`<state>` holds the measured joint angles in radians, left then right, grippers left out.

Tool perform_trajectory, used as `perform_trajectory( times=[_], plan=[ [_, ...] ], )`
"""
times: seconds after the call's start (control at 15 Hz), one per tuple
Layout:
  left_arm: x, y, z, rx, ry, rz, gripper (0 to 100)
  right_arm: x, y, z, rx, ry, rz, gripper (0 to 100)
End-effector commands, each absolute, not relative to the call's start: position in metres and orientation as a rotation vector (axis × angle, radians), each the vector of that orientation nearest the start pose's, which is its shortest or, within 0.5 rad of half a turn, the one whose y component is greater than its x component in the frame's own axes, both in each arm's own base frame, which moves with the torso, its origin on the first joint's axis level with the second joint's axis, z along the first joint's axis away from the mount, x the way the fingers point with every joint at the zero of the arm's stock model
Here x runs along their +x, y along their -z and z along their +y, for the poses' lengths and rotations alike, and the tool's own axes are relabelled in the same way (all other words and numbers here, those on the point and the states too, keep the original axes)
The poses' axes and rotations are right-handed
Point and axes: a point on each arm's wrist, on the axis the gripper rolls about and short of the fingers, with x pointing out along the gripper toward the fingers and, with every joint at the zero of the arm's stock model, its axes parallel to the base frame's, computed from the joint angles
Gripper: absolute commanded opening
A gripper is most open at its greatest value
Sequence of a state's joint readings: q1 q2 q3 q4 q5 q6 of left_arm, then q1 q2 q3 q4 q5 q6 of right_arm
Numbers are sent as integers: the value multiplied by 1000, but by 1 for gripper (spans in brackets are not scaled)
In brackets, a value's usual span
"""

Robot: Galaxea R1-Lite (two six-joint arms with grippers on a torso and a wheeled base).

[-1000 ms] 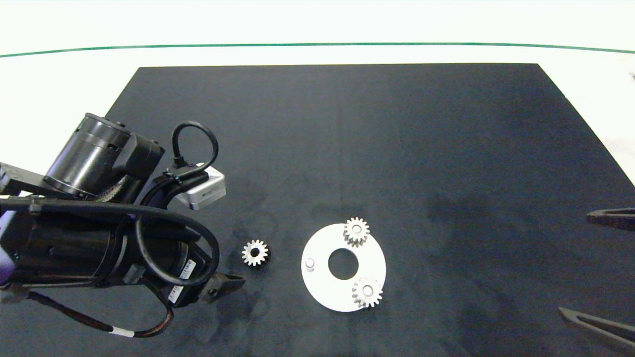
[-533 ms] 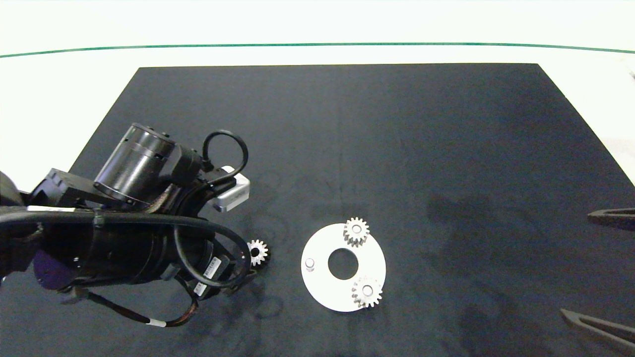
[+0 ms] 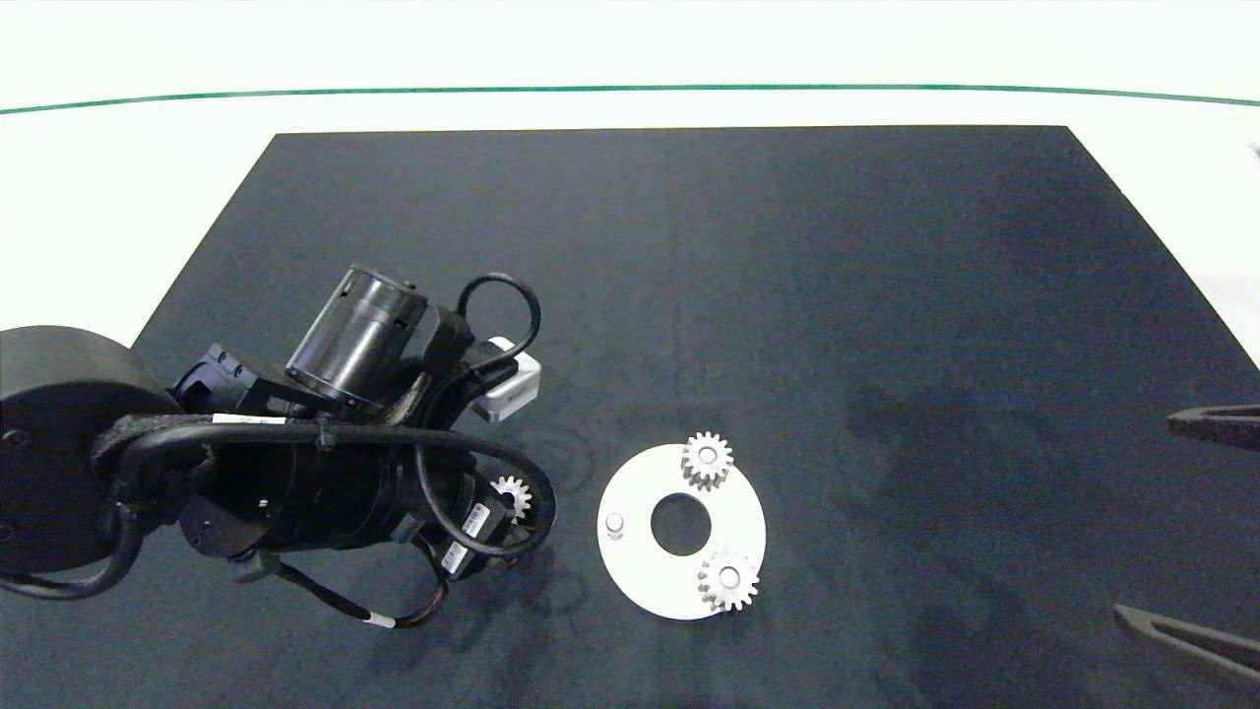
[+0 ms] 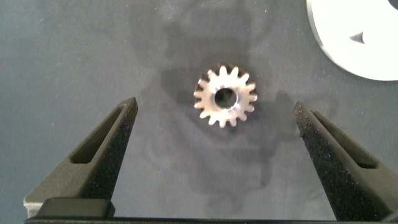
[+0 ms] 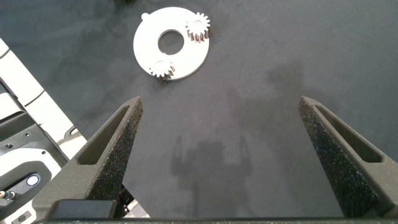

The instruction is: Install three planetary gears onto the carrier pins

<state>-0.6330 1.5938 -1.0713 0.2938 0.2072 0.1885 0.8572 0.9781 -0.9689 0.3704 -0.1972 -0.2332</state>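
White disc [image 3: 640, 571] carries two gears, one pin [image 3: 615, 523] bare — left gripper [image 4: 217, 134] spread wide over loose gear [image 4: 225, 98]; right gripper [image 5: 221, 140] parked, agape.

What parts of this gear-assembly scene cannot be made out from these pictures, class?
- Head view: the left gripper is hidden under its own arm, which also covers part of the loose gear.
- Head view: the two pins under the seated gears are covered by them.
- Left wrist view: the white disc is cut off by the picture's edge.
- Head view: only the right gripper's fingers show, at the edge.
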Motion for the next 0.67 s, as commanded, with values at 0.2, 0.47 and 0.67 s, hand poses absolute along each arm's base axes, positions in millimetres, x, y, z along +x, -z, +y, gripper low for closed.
perform_trajectory(
  times=[0.2, 0.47, 0.67],
  plan=[
    [225, -199, -158, 513, 469, 724, 100, 71, -283, 76, -424, -691, 266, 100],
    [225, -197, -159, 513, 470, 733, 98, 71, -283, 76, -423, -691, 264, 100],
    [225, -196, -159, 493, 461, 739, 92, 71, -283, 75, -423, -692, 264, 100]
  ],
)
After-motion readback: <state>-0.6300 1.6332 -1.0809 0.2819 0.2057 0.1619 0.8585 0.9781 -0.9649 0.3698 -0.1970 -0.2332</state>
